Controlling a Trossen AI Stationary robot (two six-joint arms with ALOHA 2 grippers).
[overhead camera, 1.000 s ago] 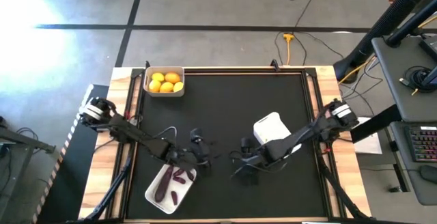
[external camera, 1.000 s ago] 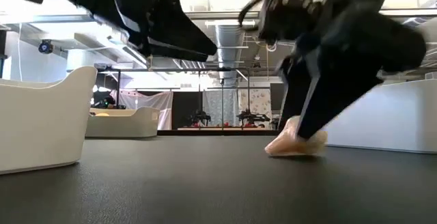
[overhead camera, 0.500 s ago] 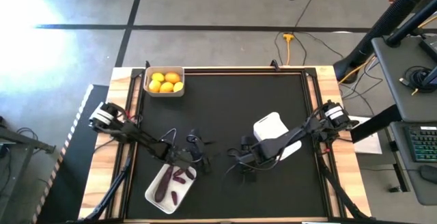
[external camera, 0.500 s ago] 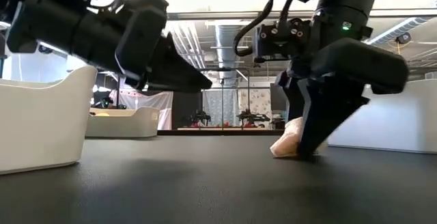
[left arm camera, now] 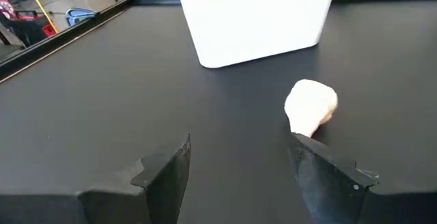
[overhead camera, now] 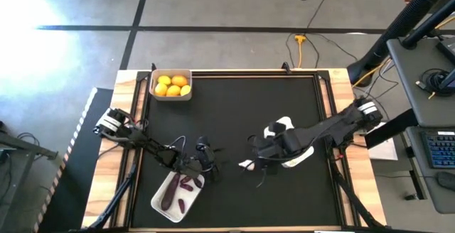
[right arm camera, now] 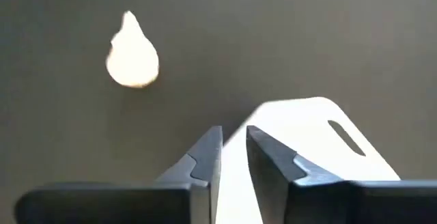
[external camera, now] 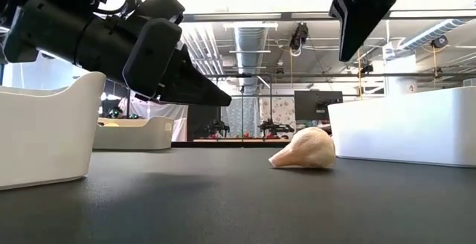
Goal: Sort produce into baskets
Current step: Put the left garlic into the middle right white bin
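Observation:
A white garlic bulb [overhead camera: 247, 165] [external camera: 303, 149] lies on its side on the black mat, touched by neither gripper. My right gripper [right arm camera: 233, 138] [external camera: 351, 43] hangs high above the mat beside the bulb, its fingers almost together with nothing between them. My left gripper [left arm camera: 240, 142] [overhead camera: 206, 158] stands open, low over the mat, pointing at the bulb [left arm camera: 311, 104] from the table's left. Yellow citrus fruits fill the basket [overhead camera: 171, 85] at the far left. Purple eggplants lie in the basket [overhead camera: 176, 194] at the near left.
A third white basket [overhead camera: 288, 141] [left arm camera: 259, 19] stands under my right arm, just right of the bulb. Bare mat stretches across the middle and far side of the table. A wooden frame edges the mat.
My right gripper has risen from the garlic bulb, where its fingers stood on the mat around it, and now hangs clear above. The bulb stays on the mat, shifted slightly and uncovered. My left gripper has sunk closer to the mat.

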